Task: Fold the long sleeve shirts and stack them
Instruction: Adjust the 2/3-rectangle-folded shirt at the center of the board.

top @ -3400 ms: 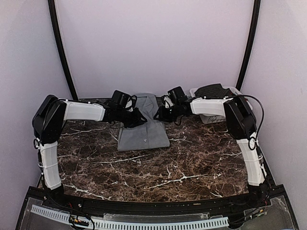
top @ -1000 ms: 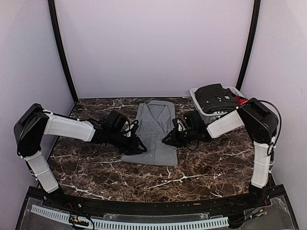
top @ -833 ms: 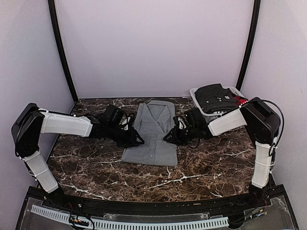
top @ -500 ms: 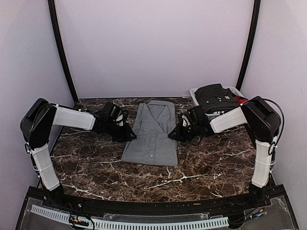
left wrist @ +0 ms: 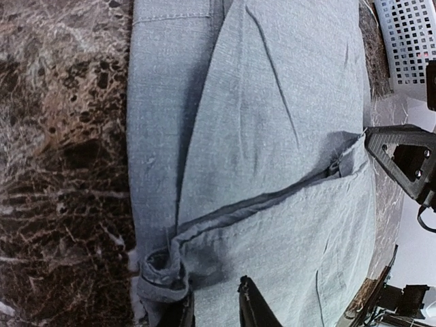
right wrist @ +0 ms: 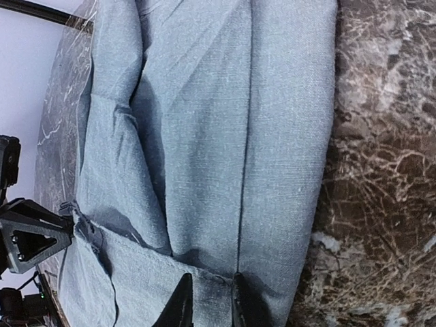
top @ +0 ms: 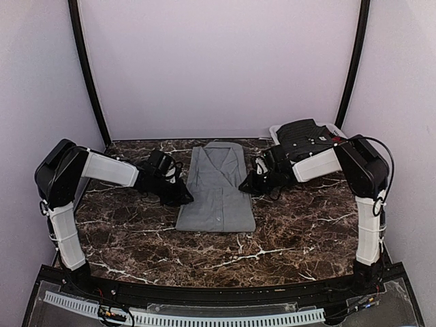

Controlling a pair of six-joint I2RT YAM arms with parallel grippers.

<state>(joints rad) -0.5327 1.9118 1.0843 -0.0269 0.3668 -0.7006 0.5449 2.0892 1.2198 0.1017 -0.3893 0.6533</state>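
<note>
left pincer [top: 185, 199] and right pincer [top: 245, 189], nearly closed, nip the shirt [top: 216, 194] at its sides. both moved down and apart; half-fold likely next.

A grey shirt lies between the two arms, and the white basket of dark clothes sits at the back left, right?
Only the side is wrong: the top view shows the white basket of dark clothes at the back right. The grey shirt does lie between the left arm and right arm.
</note>
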